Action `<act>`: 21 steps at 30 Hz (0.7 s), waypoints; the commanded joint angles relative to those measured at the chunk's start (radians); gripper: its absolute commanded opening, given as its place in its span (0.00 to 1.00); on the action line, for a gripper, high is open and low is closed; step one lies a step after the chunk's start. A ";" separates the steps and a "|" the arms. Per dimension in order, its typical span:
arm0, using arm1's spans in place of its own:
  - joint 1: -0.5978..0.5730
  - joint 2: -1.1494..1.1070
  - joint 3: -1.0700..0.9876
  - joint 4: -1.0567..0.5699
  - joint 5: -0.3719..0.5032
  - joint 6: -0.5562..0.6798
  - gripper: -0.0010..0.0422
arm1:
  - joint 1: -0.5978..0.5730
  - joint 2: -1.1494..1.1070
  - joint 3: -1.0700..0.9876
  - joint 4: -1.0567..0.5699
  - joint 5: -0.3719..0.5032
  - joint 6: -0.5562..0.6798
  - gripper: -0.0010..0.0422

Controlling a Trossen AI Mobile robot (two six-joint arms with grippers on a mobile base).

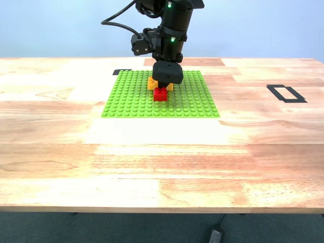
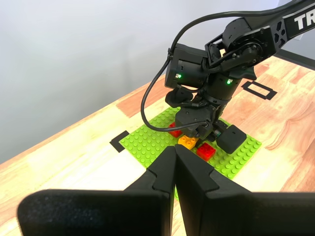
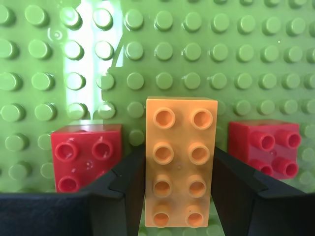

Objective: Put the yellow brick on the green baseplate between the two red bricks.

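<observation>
Yellow brick down between the reds, release left.

On the desk (image 1: 162,167), the green baseplate (image 1: 131,101) carries the yellow brick (image 3: 180,167) between the two red bricks (image 3: 86,157); my second gripper (image 3: 179,189) pinches it, jaws on its long sides, while my first gripper (image 2: 174,167) idles, jaws pressed together.

Looks like a robotics lab/test bench. Plain pale blue wall (image 1: 263,25), no decor. Wood-plank counter (image 1: 162,152) w/ black tape markers (image 1: 286,93) as placement refs, a cable + black adapter on the floor (image 1: 215,235) below, and toy bricks on a green baseplate (image 1: 131,98) as test props.
</observation>
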 commanded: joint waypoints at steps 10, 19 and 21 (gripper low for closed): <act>0.000 0.000 0.001 0.012 0.000 0.000 0.02 | 0.007 -0.011 -0.001 0.017 0.040 0.001 0.51; 0.000 0.000 0.001 0.011 0.000 0.000 0.02 | 0.007 -0.067 0.000 0.008 0.037 0.029 0.51; 0.000 0.000 0.000 0.011 0.000 0.000 0.02 | 0.007 -0.082 0.000 0.001 0.037 0.029 0.51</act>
